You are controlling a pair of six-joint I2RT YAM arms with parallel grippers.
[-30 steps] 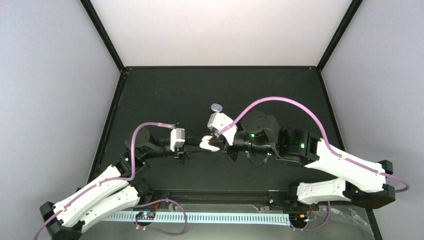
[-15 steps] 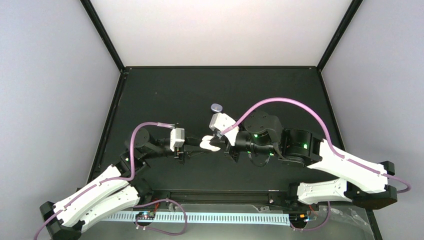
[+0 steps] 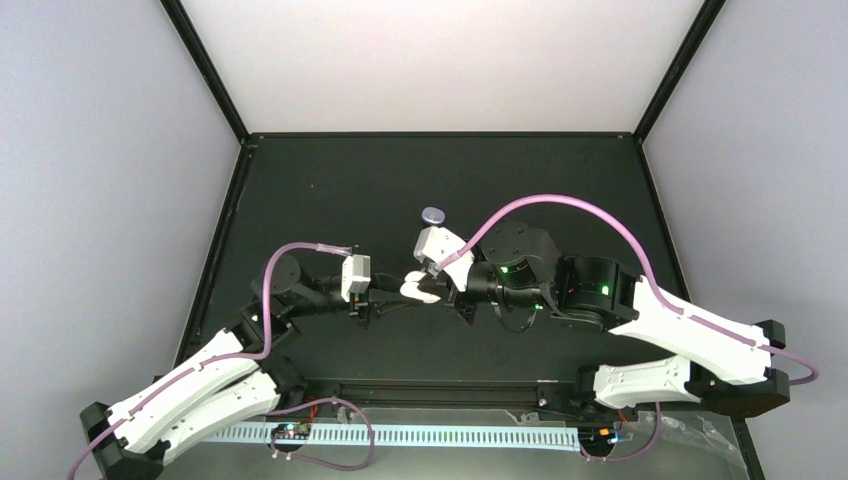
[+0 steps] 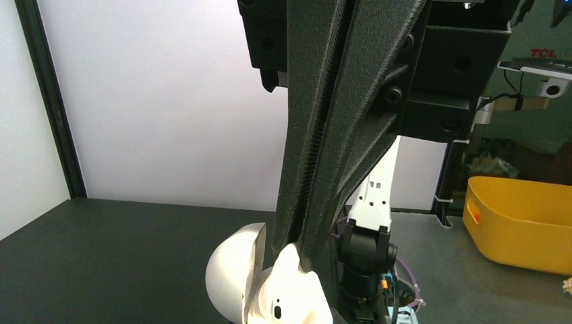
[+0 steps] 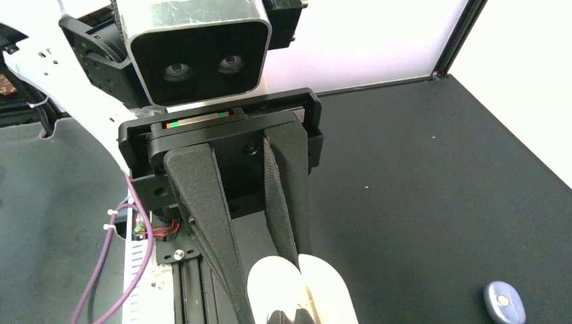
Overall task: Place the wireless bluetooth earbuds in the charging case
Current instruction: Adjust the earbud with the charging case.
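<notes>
- From above: the white charging case sits between the two sets of jaws, apparently held off the bench. The left jaws reach it from its left side and grip an earbud at it. The right jaws are right at its other side, holding it. A small purple oval lies on the bench beyond the right jaws, apart from them; I can't tell whether it is a case or a bud.
- Left wrist: the left jaws are drawn narrow, pinching a white earbud at the open case. The domed lid falls to the left of the tips and the lower half hangs just below them. The white lump with a dark dot is the pinched bud.
- Right wrist: the case is at the bottom edge, directly ahead. The right jaws show plainly and hold the case. The left jaws, with the bud, are at the case's mouth, so I'd say the coming move turns on a short, straight push forward.
</notes>
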